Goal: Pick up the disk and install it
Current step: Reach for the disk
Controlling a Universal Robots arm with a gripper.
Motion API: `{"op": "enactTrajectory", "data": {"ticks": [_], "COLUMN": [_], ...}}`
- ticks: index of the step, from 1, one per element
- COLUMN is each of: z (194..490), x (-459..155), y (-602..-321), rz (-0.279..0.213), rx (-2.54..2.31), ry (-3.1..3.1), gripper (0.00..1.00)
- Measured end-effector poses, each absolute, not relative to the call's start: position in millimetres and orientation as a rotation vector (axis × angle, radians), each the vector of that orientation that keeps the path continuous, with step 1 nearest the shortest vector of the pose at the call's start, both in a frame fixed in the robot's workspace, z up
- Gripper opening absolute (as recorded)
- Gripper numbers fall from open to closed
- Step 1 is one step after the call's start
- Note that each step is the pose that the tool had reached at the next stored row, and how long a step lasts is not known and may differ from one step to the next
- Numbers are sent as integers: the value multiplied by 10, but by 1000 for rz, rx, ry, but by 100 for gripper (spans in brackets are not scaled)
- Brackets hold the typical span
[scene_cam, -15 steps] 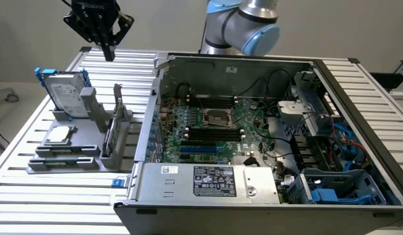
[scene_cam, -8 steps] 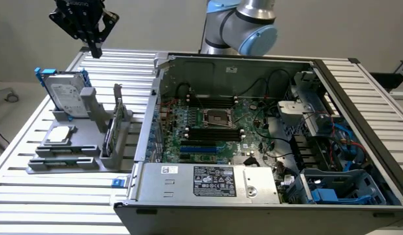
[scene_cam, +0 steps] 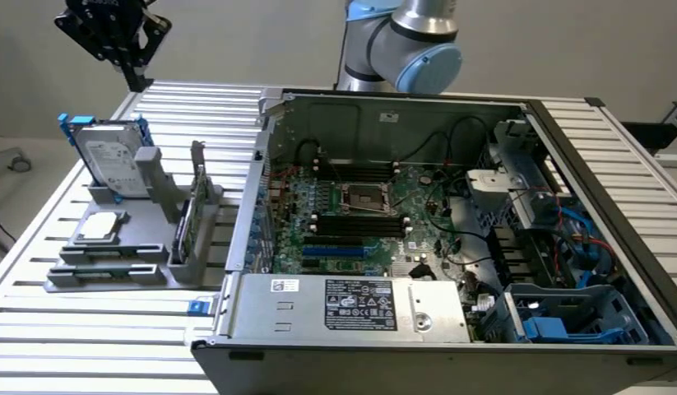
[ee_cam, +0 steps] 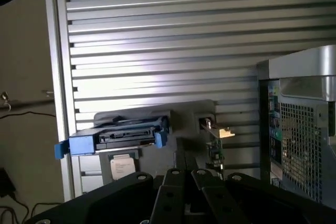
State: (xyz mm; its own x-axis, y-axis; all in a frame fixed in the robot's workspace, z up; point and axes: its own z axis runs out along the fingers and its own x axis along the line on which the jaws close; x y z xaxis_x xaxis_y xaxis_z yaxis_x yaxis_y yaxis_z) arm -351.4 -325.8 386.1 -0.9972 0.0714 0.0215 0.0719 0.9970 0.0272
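- Hand (scene_cam: 134,81) hangs high over the far corner of the desk (scene_cam: 53,329), its fingers (ee_cam: 172,179) drawn narrow and close together, with nothing between them.
- In the wrist view the hand (ee_cam: 186,174) looks down on the disk (ee_cam: 126,136), well apart from it and not touching.
- Disk (scene_cam: 110,156) stands on edge in its blue carrier, in the grey holder (scene_cam: 151,263) on the desk, at the end of the holder nearest the hand.
- Lying flat in the same holder is a small square processor chip (scene_cam: 100,228). A thin circuit card (scene_cam: 192,218) stands on edge just beside the computer case (scene_cam: 426,206).
- The open case lies to the exterior view's right of the holder, and its blue drive bay (scene_cam: 558,325) is at the corner farthest from the disk.
- Risk, as I judge it: fingers this narrow would land on the disk's top edge instead of straddling it, and could tip it or jam it in its slot.
- A descent off line could catch the carrier's blue ears or the holder's grey post.
- The disk is smooth metal, so a shallow grip could let it slide. It could also knock the case wall on the way to the bay.
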Motion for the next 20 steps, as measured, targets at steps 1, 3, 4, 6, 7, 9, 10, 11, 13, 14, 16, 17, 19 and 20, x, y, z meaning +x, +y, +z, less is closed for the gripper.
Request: {"op": "enactTrajectory", "data": {"ticks": [1, 3, 4, 6, 7, 9, 10, 11, 13, 14, 16, 17, 19, 20], "z": [3860, 3857, 3856, 3854, 3853, 3850, 3849, 3848, 3845, 3844, 3841, 3840, 3835, 3833], "x": [-3560, -3648, -3695, -3776, -3815, -3889, -3922, -3954, -4013, -4036, -4071, -4082, -4101, -4107], "y": [-3242, -3212, -3198, -3173, -3162, -3140, -3131, -3121, -3103, -3096, -3084, -3079, -3071, -3069], "rz": [-43, -42, -41, -39, -39, -37, -36, -35, -34, -32, -30, -28, -23, -20], "rx": [-112, -112, -112, -112, -112, -112, -112, -112, -111, -110, -105, -100, -84, -73], "ry": [-3118, -3116, -3115, -3112, -3111, -3108, -3106, -3105, -3102, -3102, -3100, -3100, -3101, -3101], "gripper": [11, 11, 11, 11, 11, 11, 11, 11, 11, 11, 11, 11, 11, 11]}}
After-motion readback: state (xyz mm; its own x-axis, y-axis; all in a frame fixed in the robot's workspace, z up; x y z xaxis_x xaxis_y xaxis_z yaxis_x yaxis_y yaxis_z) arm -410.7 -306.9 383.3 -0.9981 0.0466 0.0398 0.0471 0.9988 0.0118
